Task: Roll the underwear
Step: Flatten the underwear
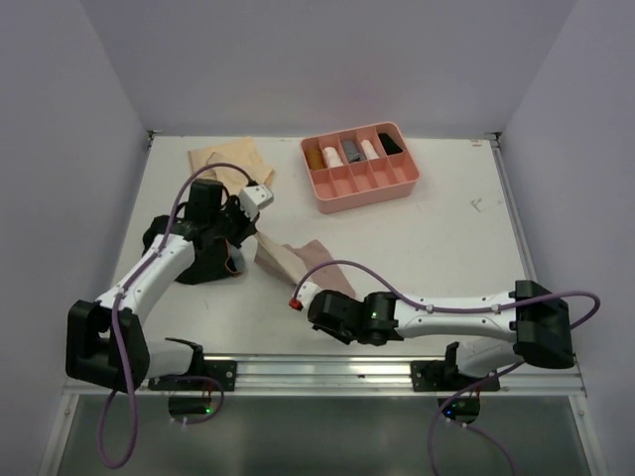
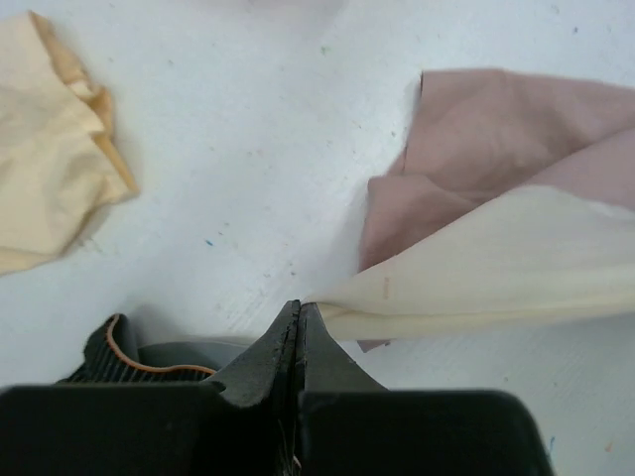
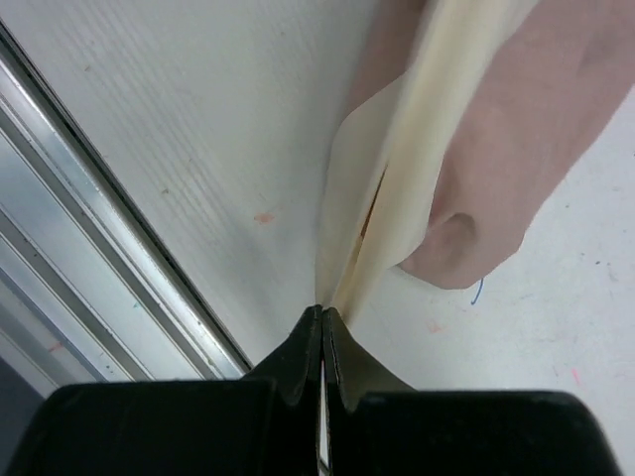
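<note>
Left wrist: underwear (image 2: 483,260) corner between pincer (image 2: 300,311) tips

Bright even overhead light; soft shadows; wrist views blurred near lens.

White arms (image 1: 451,307), black joints (image 1: 541,327), purple cables (image 1: 347,264)

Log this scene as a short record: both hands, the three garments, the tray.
left hand: shut on the cream edge of the pink underwear
right hand: shut on the same garment's cream edge
pink underwear: mid-table, held by both hands
tan underwear: lying loose, far left
black underwear: near left, orange-trimmed edge showing
tray: far side, some compartments filled
</note>
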`<state>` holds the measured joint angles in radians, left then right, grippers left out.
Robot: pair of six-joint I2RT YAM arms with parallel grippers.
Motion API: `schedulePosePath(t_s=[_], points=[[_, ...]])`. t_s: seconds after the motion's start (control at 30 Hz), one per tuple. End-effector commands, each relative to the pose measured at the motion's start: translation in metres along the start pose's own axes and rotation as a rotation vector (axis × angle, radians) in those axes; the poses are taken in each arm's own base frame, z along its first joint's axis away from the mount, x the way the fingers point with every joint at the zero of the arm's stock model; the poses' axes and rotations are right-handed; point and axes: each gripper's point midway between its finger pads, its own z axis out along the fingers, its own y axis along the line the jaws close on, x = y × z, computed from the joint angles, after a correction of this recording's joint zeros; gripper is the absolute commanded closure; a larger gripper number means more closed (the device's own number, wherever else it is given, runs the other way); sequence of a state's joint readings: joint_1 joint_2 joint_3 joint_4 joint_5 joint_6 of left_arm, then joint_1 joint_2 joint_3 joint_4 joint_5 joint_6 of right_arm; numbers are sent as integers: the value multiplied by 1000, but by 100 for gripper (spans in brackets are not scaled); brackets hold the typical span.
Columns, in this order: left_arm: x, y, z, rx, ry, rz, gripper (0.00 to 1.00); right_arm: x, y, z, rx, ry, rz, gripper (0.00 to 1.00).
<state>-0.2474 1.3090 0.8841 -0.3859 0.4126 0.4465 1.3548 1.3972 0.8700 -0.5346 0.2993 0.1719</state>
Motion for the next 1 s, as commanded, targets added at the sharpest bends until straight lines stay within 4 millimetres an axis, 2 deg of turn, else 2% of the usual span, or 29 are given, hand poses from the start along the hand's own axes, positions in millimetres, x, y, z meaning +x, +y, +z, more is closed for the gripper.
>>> schedulePosePath(t_s=[0.0,0.1,0.13,0.2,0.3,0.4,0.47,0.5,0.57,0.6,0.7,0.77,0.83,0.87,0.97], points=[[-44,12,-32,-61,-117,-11,100,-23,-17,-27,65,-49,36,100],[-62,22,-50,-129,-169,-10,100,-28,-30,-43,111,-38,21,100],[-72,28,-59,-155,-199,-17,100,-39,-31,-52,110,-63,27,100],[-85,33,-75,-195,-243,-18,100,-45,-36,-67,119,-73,29,100],[-104,40,-104,-256,-309,-20,100,-66,-38,-90,102,-118,42,100],[-121,38,-132,-300,-373,-2,100,-81,-31,-107,67,-137,32,100],[-131,34,-152,-328,-412,15,100,-88,-18,-111,46,-141,4,100],[-132,34,-159,-346,-419,9,100,-97,-10,-121,24,-163,-7,100],[-133,30,-176,-378,-438,15,100,-105,-1,-122,17,-158,-23,100],[-136,30,-184,-399,-447,19,100,-113,4,-132,11,-177,-33,100],[-138,28,-205,-445,-462,26,100,-126,10,-142,-9,-209,-19,100],[-137,27,-212,-465,-462,24,100,-131,12,-151,-37,-251,6,100],[-139,27,-214,-465,-463,35,100,-124,9,-150,-33,-252,14,100],[-138,26,-209,-447,-456,32,100,-121,5,-152,-24,-265,26,100],[-134,28,-186,-387,-417,17,100,-98,-5,-135,7,-206,42,100]])
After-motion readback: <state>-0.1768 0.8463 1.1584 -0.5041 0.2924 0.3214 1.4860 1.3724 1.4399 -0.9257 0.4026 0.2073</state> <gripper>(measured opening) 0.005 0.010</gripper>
